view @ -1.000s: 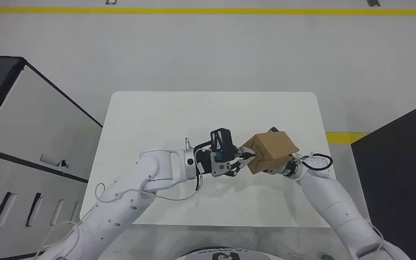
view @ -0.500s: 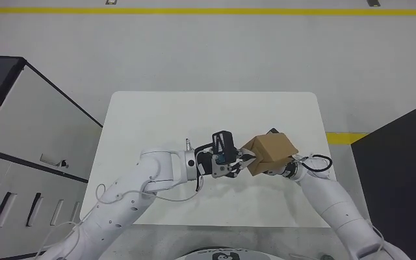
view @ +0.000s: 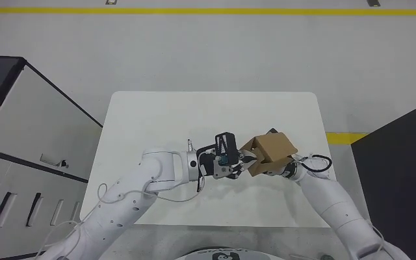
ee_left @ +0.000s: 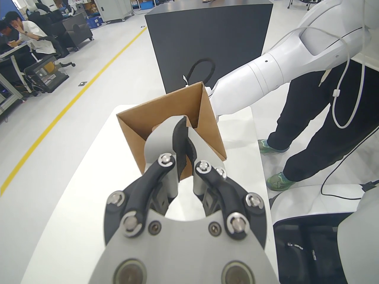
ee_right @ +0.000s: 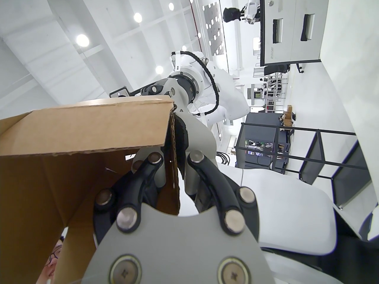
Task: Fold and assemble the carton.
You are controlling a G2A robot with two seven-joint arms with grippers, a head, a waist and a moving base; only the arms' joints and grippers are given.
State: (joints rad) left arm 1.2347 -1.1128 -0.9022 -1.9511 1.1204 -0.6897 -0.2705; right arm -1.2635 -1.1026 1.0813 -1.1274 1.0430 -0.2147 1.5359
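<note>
**A:** Where is the carton?

**B:** The brown cardboard carton (view: 273,151) is over the right half of the white rectangular table (view: 162,123). It is tilted onto a corner and sits between the 2 grippers. In the left wrist view its open end (ee_left: 165,110) faces the left arm.

**A:** What grips it?

**B:** The right gripper (ee_right: 173,130). In its wrist view, 1 wall of the carton (ee_right: 83,128) runs between its 2 fingers. The jaws are clamped on that wall, 1 finger on each side. From above, the right gripper (view: 279,171) comes in at the carton's near right side.

**A:** And the other arm?

**B:** The left gripper (ee_left: 183,125) is at the carton's open mouth. Its jaws are drawn together with the dark pads meeting, and I see nothing between them. In the top view the left gripper (view: 245,160) is right at the carton's left edge. I cannot tell whether it is touching or just beside it.

**A:** Does the carton rest on the table?

**B:** No, it is held up well clear of the tabletop (ee_left: 88,164).
</note>
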